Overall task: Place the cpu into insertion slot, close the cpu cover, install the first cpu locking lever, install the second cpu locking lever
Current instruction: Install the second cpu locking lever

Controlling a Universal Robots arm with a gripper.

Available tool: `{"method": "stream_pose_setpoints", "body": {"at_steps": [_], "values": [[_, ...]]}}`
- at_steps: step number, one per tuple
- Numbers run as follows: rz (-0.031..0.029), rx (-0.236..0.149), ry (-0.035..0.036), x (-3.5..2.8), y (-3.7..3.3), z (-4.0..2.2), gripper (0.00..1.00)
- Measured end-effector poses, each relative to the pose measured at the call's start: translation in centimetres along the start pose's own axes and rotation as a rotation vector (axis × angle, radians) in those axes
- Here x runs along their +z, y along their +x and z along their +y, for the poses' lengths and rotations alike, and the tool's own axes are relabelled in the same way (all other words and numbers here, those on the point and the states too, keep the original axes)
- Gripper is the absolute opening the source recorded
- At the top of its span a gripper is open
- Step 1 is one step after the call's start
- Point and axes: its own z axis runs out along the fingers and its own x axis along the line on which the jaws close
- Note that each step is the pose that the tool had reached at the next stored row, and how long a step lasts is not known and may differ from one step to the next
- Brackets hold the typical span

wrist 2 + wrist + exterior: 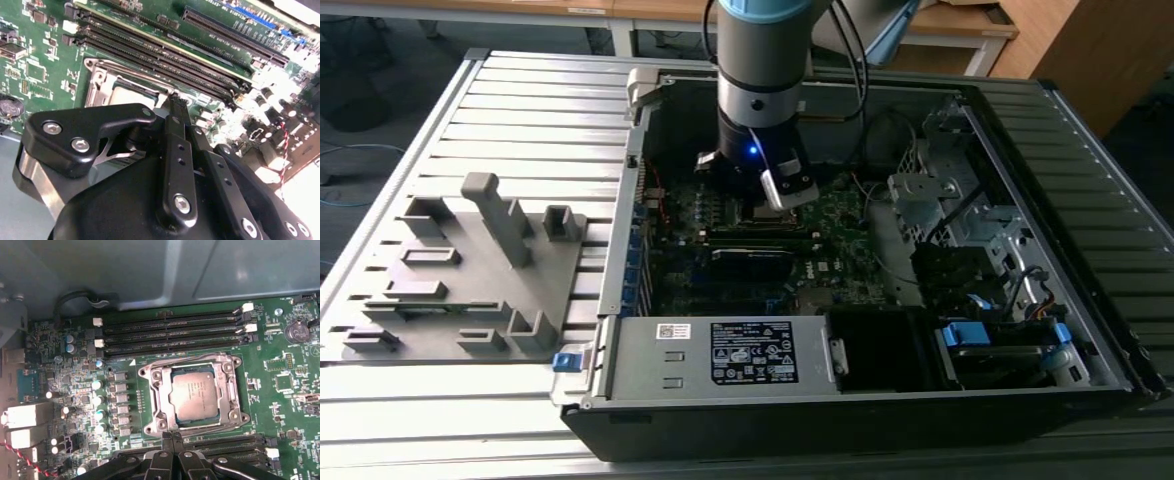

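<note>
The cpu (pixel 194 392) lies flat in the insertion slot (pixel 150 429), its silver-grey top facing up. The silvery cpu cover (pixel 151 390) is down around it, framing the chip in its window. My gripper (pixel 172 436) is shut, and its fingertips stand together at the socket's edge, on the side next to the lower memory slots. In the second wrist view the gripper (pixel 176 100) tip sits right beside the cover (pixel 97 75) and the chip (pixel 125 92). I cannot tell whether a thin lever is pinched between the tips. In the exterior view the gripper (pixel 761 212) hangs low over the motherboard.
Long black memory slots (pixel 170 330) run on both sides of the socket. The open computer case (pixel 1067 250) walls in the board, with a power supply (pixel 747 352) at the front. A grey fixture plate (pixel 467 270) with upright blocks stands on the exterior view's left.
</note>
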Motion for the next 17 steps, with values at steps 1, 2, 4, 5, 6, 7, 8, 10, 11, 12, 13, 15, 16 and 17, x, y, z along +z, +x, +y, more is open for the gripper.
{"method": "stream_pose_setpoints", "body": {"at_steps": [1,2,4,5,6,7,8,10,11,12,13,15,16,17], "values": [[0.0000,0.000,0.0001,0.02,0.02,0.14,0.11],[0.0001,0.000,0.0001,0.04,0.04,0.30,0.11],[0.0000,0.000,0.0000,0.08,0.08,0.59,0.11],[0.0001,0.000,0.0001,0.10,0.10,0.73,0.11],[0.0001,0.000,0.0001,0.14,0.12,0.84,0.11],[0.0000,0.000,-0.0001,0.18,0.13,0.96,0.11],[0.0000,0.000,-0.0003,0.21,0.15,1.07,0.11],[0.0002,0.000,-0.0012,0.28,0.18,1.28,0.11],[0.0003,0.000,-0.0020,0.32,0.19,1.38,0.11],[0.0004,0.000,-0.0031,0.36,0.21,1.47,0.11],[0.0006,0.000,-0.0042,0.40,0.22,1.56,0.11],[0.0006,0.000,-0.0054,0.49,0.17,1.64,0.11],[0.0008,0.000,-0.0051,0.52,0.09,1.68,0.11],[0.0008,0.000,-0.0050,0.55,-0.04,1.72,0.11]]}}
